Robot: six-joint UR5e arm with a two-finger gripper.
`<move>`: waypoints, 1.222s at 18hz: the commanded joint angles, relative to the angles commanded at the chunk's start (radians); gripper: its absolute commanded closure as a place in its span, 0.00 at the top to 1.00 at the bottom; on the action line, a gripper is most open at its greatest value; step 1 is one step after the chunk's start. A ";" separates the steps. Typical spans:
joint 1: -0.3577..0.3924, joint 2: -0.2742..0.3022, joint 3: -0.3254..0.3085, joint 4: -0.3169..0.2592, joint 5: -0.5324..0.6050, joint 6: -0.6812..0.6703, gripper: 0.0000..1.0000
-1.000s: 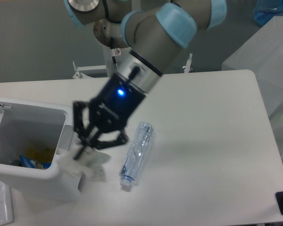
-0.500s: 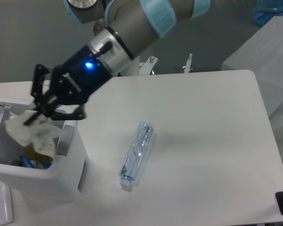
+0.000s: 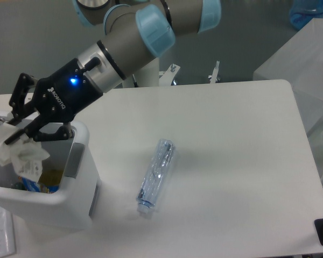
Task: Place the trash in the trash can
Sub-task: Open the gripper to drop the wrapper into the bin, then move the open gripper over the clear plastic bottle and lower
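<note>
My trash can [image 3: 70, 207] sits at the table's [image 3: 237, 161] left edge, holding coloured scraps (yellow and blue, hard to name). My gripper [image 3: 13, 129] hangs over its open mouth, opening to release the crumpled white wrapper [image 3: 24, 158], which dangles inside the rim. The crushed bottle [image 3: 157, 174] lies well apart to the right, its long axis running near-to-far, cap nearest the camera.

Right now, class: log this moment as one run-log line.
gripper: opening to release crumpled white wrapper | over boxy white plastic bin | crushed clear plastic bottle: on table
</note>
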State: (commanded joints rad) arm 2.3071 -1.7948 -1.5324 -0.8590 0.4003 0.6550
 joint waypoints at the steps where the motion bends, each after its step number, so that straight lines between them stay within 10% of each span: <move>1: 0.000 0.000 -0.003 -0.002 0.002 -0.002 1.00; 22: 0.133 -0.060 0.150 -0.006 0.293 0.064 1.00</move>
State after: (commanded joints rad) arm 2.4405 -1.8546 -1.3821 -0.8651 0.6932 0.7192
